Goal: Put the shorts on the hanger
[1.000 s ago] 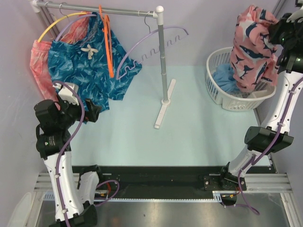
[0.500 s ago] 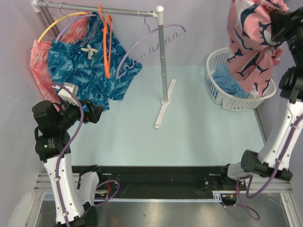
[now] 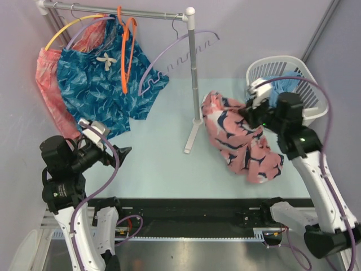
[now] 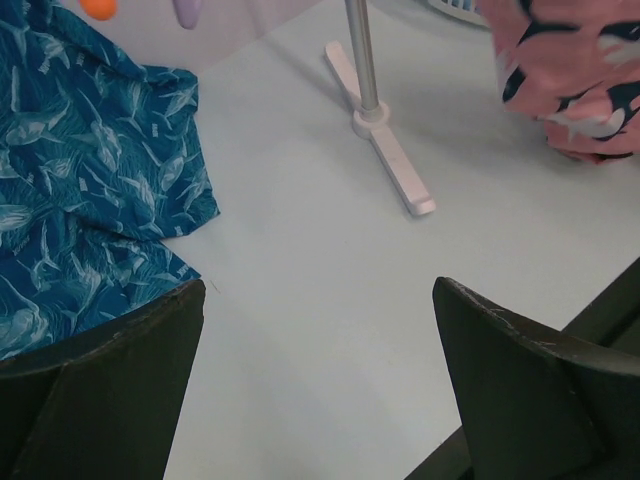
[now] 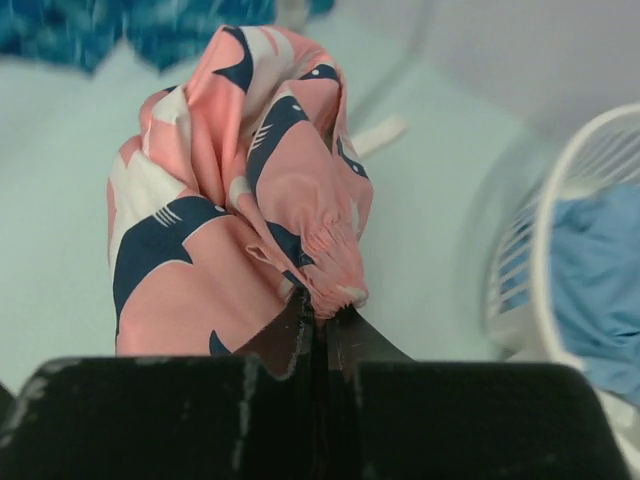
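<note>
The salmon-pink shorts with navy and white shapes hang from my right gripper over the table right of the rack's foot. They also show in the right wrist view and the left wrist view. My right gripper is shut on their gathered waistband. The orange hanger hangs by its hook from the rail at the back left. My left gripper is open and empty over bare table, well left of the shorts.
The white rack's pole and foot stand mid-table. Teal-blue shorts, a coral garment, lavender hangers and a yellow hanger hang on the rail. A white basket holding blue cloth stands back right.
My right arm has swung down and left from above the basket, carrying the shorts over the table beside the rack's foot. My left gripper has moved a little right and forward.
</note>
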{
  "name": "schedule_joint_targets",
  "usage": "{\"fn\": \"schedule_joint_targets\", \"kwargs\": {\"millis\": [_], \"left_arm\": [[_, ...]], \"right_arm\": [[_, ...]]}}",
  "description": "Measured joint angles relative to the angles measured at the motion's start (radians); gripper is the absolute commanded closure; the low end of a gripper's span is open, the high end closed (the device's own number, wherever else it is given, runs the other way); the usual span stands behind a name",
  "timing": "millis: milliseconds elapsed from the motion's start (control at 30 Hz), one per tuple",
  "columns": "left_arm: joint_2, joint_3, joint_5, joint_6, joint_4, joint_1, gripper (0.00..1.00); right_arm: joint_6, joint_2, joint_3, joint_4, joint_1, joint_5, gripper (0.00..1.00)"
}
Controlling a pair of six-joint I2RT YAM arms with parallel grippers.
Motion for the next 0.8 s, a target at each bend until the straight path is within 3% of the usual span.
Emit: {"fn": "schedule_joint_targets", "kwargs": {"millis": [233,267,300,333,433,567,633,700,800], "left_arm": [[-0.018,-0.051,0.034,0.12,-0.071,-0.001,0.0],[-0.018,-0.056,0.037,0.124,-0.077,-0.001,0.0],[-0.018,-0.058,0.042,0.125,-0.078,-0.001,0.0],[-0.018,-0.062,0.05,0.127,-0.079,-0.001,0.0],[-0.018,-0.072,0.077,0.135,-0.077,-0.001,0.0],[-0.014,-0.106,0.11,0.208,-0.098,-0.001,0.0],[-0.014,-0.121,0.112,0.259,-0.123,-0.002,0.0],[-0.015,-0.134,0.113,0.329,-0.157,-0.002,0.0],[-0.013,-0.151,0.113,0.42,-0.199,-0.015,0.0]], "right_arm": [[-0.085,0.13,-0.101,0.011,0.23,0.301,1.0],[-0.101,0.128,-0.101,0.024,0.254,0.345,0.96],[-0.112,0.126,-0.101,0.032,0.278,0.367,0.83],[-0.127,0.121,-0.101,0.038,0.318,0.389,0.47],[-0.153,0.122,-0.1,-0.001,0.452,0.345,0.0],[-0.197,0.129,-0.1,-0.137,0.618,0.185,0.0],[-0.206,0.125,-0.1,-0.173,0.63,0.158,0.0],[-0.216,0.117,-0.1,-0.202,0.594,0.146,0.0],[-0.228,0.113,-0.1,-0.24,0.425,0.091,0.0]]}}
